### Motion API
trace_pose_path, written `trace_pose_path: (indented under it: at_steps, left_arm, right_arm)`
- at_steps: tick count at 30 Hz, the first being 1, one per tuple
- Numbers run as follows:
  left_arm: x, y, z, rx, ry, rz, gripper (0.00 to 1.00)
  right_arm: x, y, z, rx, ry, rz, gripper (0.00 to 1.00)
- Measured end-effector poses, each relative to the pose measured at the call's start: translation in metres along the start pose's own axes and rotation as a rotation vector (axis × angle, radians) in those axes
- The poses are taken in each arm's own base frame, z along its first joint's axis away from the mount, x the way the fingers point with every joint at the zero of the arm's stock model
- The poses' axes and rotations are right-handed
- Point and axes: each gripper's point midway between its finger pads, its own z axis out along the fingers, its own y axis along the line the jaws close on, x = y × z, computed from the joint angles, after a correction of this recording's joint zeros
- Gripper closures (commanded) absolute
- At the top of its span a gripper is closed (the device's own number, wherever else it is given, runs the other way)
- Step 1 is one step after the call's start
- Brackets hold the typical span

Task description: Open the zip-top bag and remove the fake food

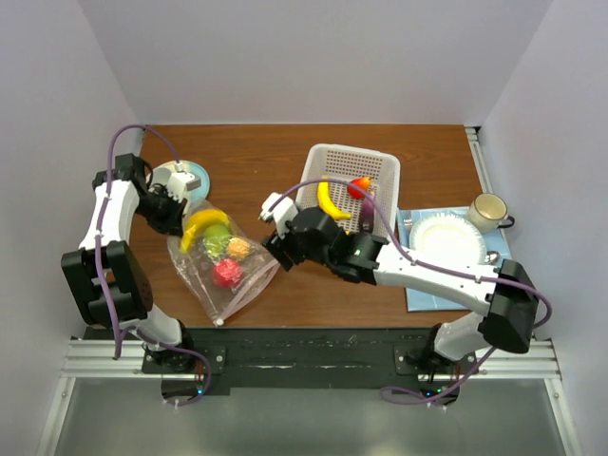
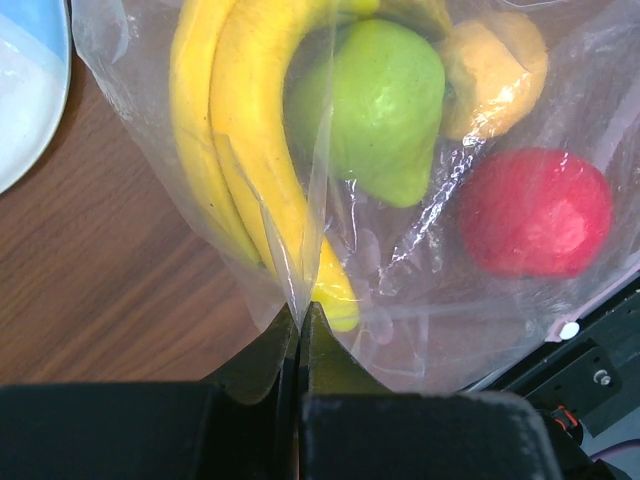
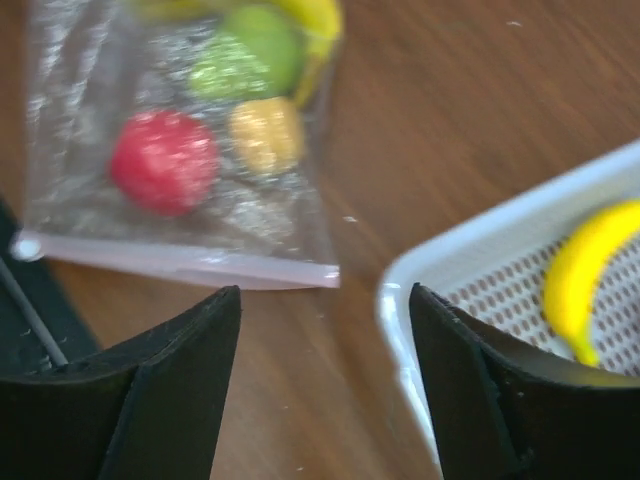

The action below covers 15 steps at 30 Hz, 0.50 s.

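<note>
The clear zip-top bag [image 1: 220, 274] lies on the table left of centre, its pink zipper strip [image 3: 180, 262] along the near edge. Inside are a yellow banana [image 1: 201, 226], a green fruit [image 1: 218, 243], a yellow-orange fruit [image 1: 238, 248] and a red fruit [image 1: 226, 273]. My left gripper [image 2: 301, 312] is shut on a fold of the bag's far corner, next to the banana [image 2: 235, 130]. My right gripper [image 3: 325, 300] is open and empty above the table, between the bag's zipper corner and the white basket [image 1: 351, 185]. The basket holds another banana [image 1: 328, 201] and a red fruit [image 1: 359, 187].
A pale blue lid or dish [image 1: 182, 179] lies at the far left behind the bag. A white plate [image 1: 448, 239] on a blue mat and a cup [image 1: 486, 211] stand at the right. The basket's rim [image 3: 420, 290] is close to my right finger.
</note>
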Motion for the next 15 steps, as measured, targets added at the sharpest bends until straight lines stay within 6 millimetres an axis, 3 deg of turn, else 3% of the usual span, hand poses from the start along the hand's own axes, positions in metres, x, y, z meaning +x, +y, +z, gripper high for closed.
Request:
trace_pose_path:
  at_steps: [2, 4, 6, 7, 8, 11, 13, 15]
  left_arm:
    - [-0.001, 0.000, 0.001, 0.001, 0.000, 0.003, 1.00]
    - [-0.001, 0.001, 0.002, -0.001, -0.001, 0.005, 1.00]
    - [-0.001, 0.002, 0.003, -0.003, -0.002, 0.007, 1.00]
    - [-0.001, 0.002, 0.003, -0.004, -0.001, 0.006, 1.00]
    - [-0.001, 0.003, 0.004, -0.004, 0.000, 0.006, 1.00]
    - [-0.001, 0.004, 0.004, -0.007, 0.001, 0.007, 1.00]
    - [-0.001, 0.005, 0.004, -0.010, 0.003, 0.007, 1.00]
    - [0.000, 0.005, 0.005, -0.013, 0.006, 0.008, 1.00]
  right_arm:
    - [0.008, 0.020, 0.002, -0.052, 0.015, 0.020, 1.00]
    - [0.029, 0.018, 0.015, -0.014, 0.080, 0.094, 0.95]
    - [0.057, 0.017, 0.031, 0.010, 0.184, 0.130, 0.42]
    - [0.074, 0.020, 0.041, 0.008, 0.249, 0.138, 0.10]
    - [0.090, 0.023, 0.050, 0.001, 0.305, 0.140, 0.01]
    - [0.129, 0.043, 0.057, -0.040, 0.414, 0.089, 0.01]
    - [0.141, 0.059, 0.049, -0.071, 0.442, 0.043, 0.01]
    - [0.139, 0.075, 0.046, -0.105, 0.429, 0.010, 0.01]
